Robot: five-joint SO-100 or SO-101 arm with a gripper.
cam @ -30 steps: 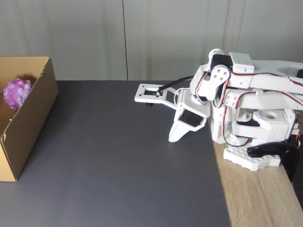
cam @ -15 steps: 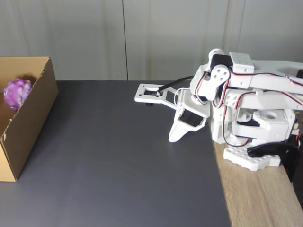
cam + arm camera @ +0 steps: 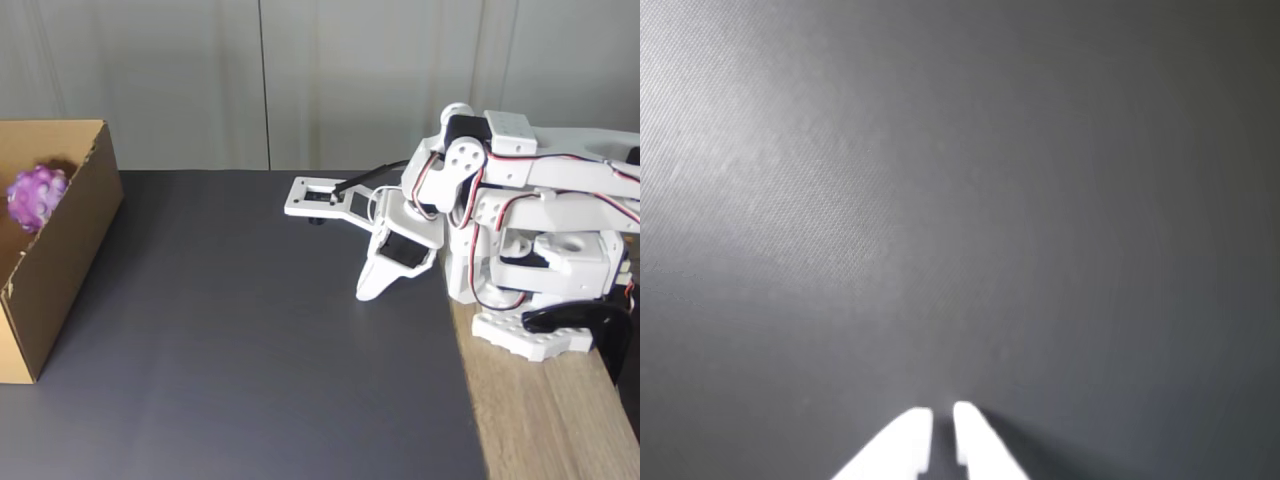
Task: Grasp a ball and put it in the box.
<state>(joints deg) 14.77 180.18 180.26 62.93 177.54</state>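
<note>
Nothing is shifting between the earlier pictures and this one: the arm is staying folded and the ball is keeping its place in the box.

In the wrist view, two white plastic fingertips are poking up from the bottom edge, and the gripper (image 3: pixel 938 425) is sitting nearly closed with only a thin dark slit between the tips, holding nothing. Beyond them the dark grey mat (image 3: pixel 960 200) is spreading out, finely woven in texture and catching a soft sheen toward the upper left.

In the fixed view, one purple ball (image 3: pixel 36 196), bumpy and mottled in pink and lilac, is resting inside the one brown corrugated cardboard box (image 3: pixel 62 262), near its right side, well apart from the arm. The box is standing open-topped on the left end of the mat (image 3: pixel 250 350). To the right of the box, across the bare mat, the one white arm (image 3: pixel 530 230) is lying folded low over its base on the wooden tabletop (image 3: pixel 540 420), red and black wires looping along its joints. Its gripper (image 3: pixel 370 292) is pointing nearly level over the mat near the base, tips together.
</note>
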